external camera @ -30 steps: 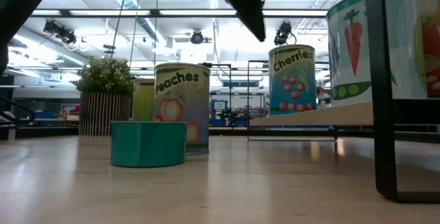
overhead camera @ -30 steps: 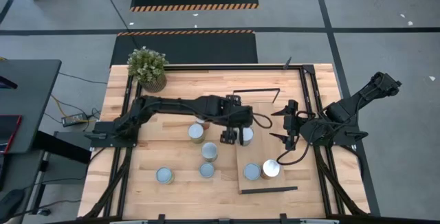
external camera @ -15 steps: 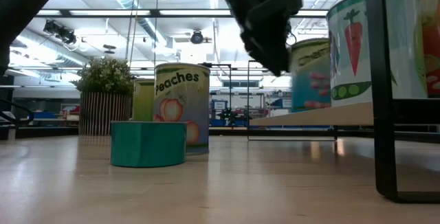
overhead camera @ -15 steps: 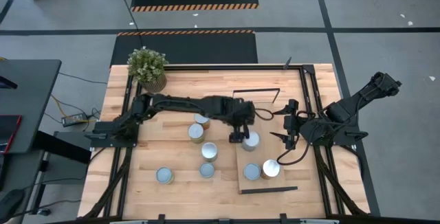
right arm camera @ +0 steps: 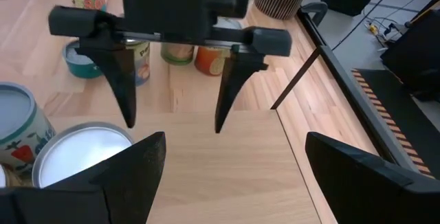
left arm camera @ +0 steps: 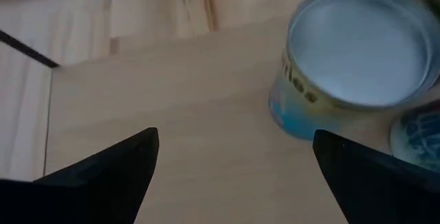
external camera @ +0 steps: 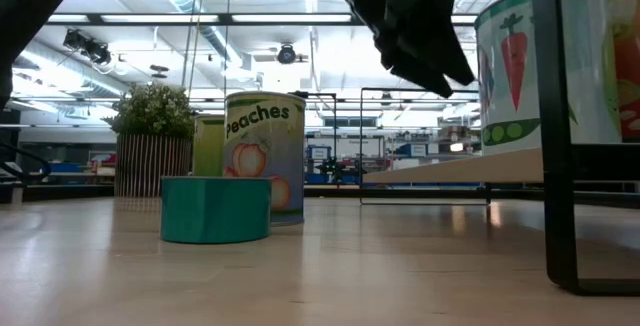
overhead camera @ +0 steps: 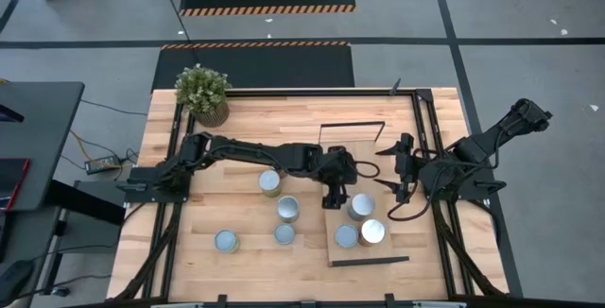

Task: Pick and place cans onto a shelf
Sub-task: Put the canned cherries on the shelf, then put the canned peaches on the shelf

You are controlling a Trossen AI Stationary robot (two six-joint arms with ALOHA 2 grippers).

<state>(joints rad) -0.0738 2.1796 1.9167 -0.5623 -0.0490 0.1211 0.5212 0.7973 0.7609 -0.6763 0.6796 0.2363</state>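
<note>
My left gripper (overhead camera: 334,195) is open, low over the light-wood shelf (overhead camera: 364,166), which stands raised above the table on a black frame. A blue-labelled can (overhead camera: 360,205) stands upright on the shelf just right of it, ahead of the fingers in the left wrist view (left arm camera: 357,52). Two more cans (overhead camera: 346,236) (overhead camera: 372,231) stand on the shelf's near part. Several cans (overhead camera: 270,182) (overhead camera: 287,208) (overhead camera: 285,234) (overhead camera: 226,241) stand on the table to the left. My right gripper (overhead camera: 380,168) is open and empty above the shelf's right side, facing the left gripper (right arm camera: 174,126). My left gripper has one fingertip (left arm camera: 323,141) near the blue-labelled can. I cannot tell whether it touches. The can stands upright on its base on the shelf, outside the gap between the fingers.
A potted plant (overhead camera: 202,93) stands at the far left corner. Black frame bars (overhead camera: 352,124) (overhead camera: 369,262) mark the shelf's short ends. In the low view a Peaches can (external camera: 263,156) and a low teal tin (external camera: 215,209) stand on the table.
My left gripper has gone along the shelf toward the table's near and right edges. The blue-labelled can has slid with it, staying upright, from the shelf's middle to just beside the two cans on the near part.
</note>
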